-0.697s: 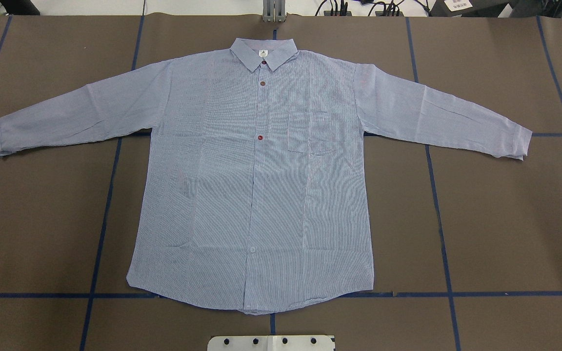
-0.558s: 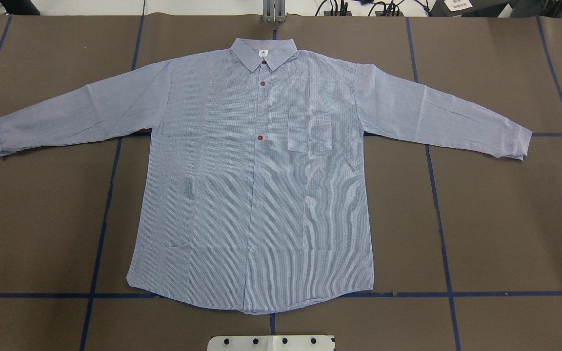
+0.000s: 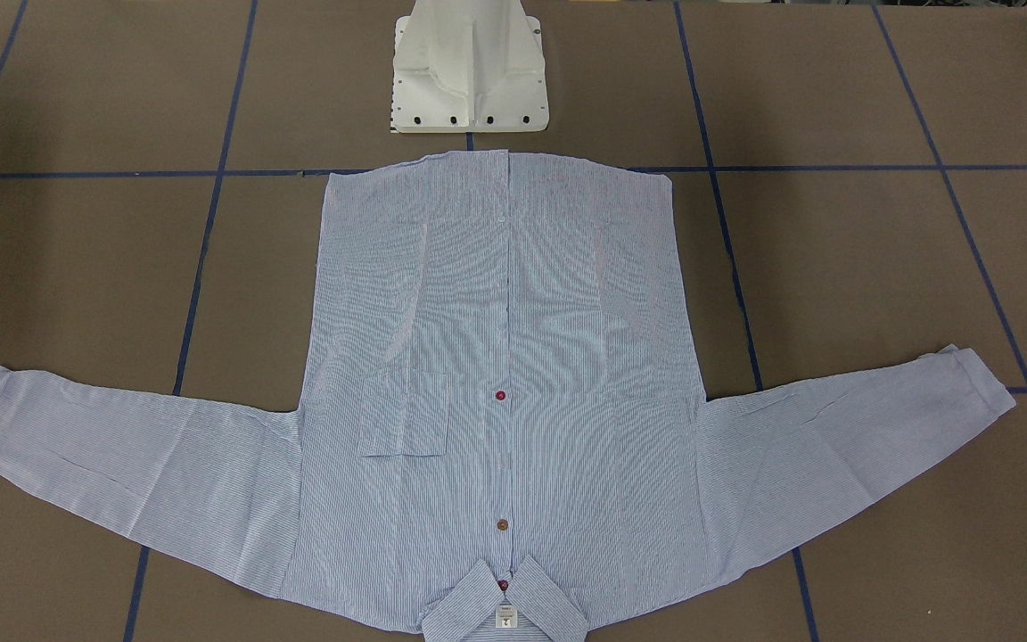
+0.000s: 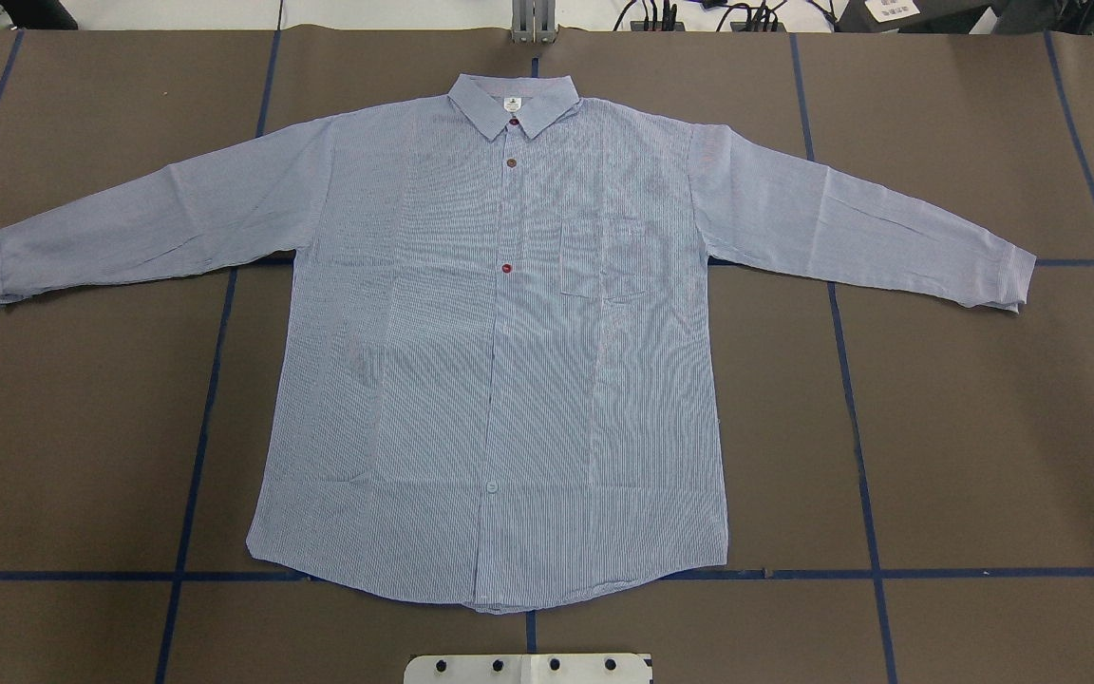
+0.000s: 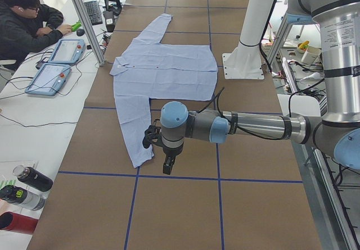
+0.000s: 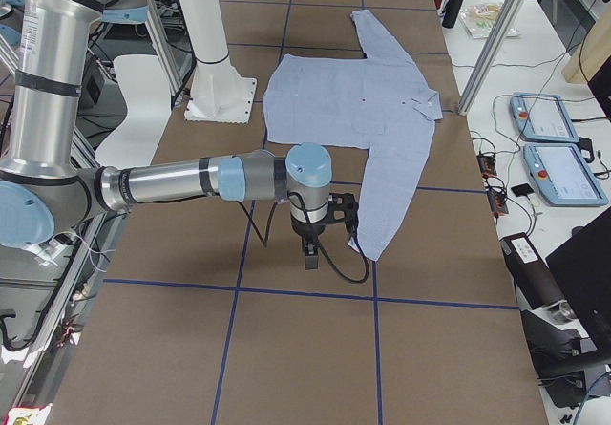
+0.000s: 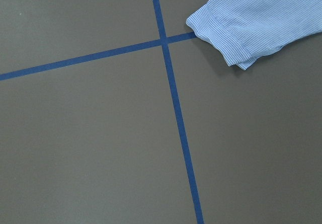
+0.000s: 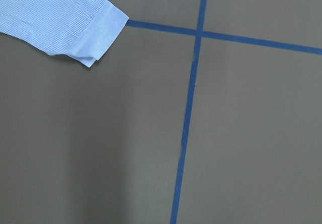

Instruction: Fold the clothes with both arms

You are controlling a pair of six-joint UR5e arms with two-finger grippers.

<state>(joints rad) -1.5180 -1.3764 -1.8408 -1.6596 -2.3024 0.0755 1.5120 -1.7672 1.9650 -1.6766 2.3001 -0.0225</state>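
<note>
Nothing is folded yet: the shirt (image 4: 509, 361) lies flat on the worktop (image 4: 984, 427), one cuff (image 7: 221, 38) just beside the left fingers (image 5: 167, 166), the other cuff (image 8: 100, 27) just beside the right fingers (image 6: 310, 253), and I cannot tell whether either pair is spread.

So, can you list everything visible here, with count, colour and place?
shirt: one, light blue striped, flat on table, sleeves spread
table: one, brown, under shirt
tape lines: several, blue, on table
pedestal: one, white, by shirt
operator: one, dark top, at side desk
pendants: two, grey-blue, same desk
bottles: three, black, clear, red, desk end
left arm: one, silver and blue, over table
left gripper: one, black, near a cuff, state unclear
right arm: one, silver and blue, over table
right gripper: one, black, near other cuff, state unclear
</note>
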